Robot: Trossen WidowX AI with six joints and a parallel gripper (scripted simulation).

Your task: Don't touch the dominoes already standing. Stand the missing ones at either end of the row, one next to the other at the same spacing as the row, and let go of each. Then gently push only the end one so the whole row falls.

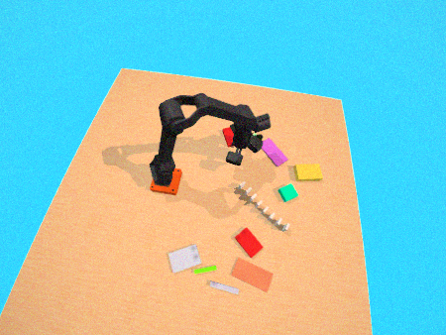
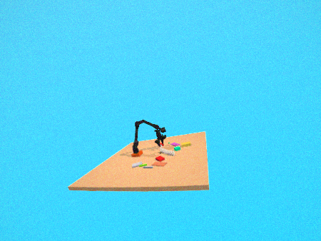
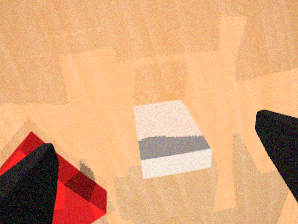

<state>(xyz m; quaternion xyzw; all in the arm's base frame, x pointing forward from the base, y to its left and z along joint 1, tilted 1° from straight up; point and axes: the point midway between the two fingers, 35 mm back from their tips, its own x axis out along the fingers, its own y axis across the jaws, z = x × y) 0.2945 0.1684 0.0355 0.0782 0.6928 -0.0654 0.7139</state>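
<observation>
A row of several small white dominoes [image 1: 266, 210] [image 2: 167, 152] stands upright on the table. One separate white domino [image 3: 162, 120] shows in the wrist view, apart from any other domino; it appears to stand upright, with its top towards the bottom of the view. In the top and exterior views the arm hides it or it is too small to tell. My gripper [image 1: 245, 151] [image 3: 160, 136] is open and empty above it, beyond the row's end nearest the arm. The domino lies between the two fingertips in the wrist view, with free space on both sides.
A red block [image 3: 70, 205] [image 1: 228, 137] is beside the left finger. A magenta block [image 1: 274, 152], a yellow block [image 1: 308, 172] and a teal block [image 1: 287, 192] lie beyond the row. Another red block [image 1: 249, 242], an orange plate [image 1: 252, 275] and a pale box [image 1: 183, 259] lie nearer.
</observation>
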